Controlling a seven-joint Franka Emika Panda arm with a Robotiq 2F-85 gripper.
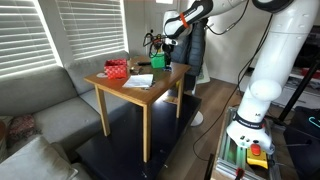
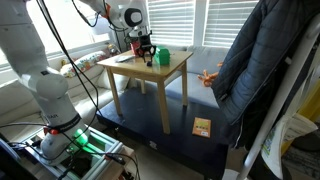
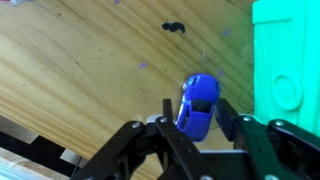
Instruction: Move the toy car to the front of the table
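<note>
A small blue toy car lies on the light-brown top of the small wooden table. In the wrist view my gripper straddles the car, with both fingers clear of its sides. The car's rear end is hidden behind the finger links. In both exterior views the gripper is low over the table, next to a green block. The car is a small blue spot in the first of those views.
A red box and a white paper lie on the table. A grey sofa stands beside it. A dark coat hangs close by. A small dark mark is on the tabletop.
</note>
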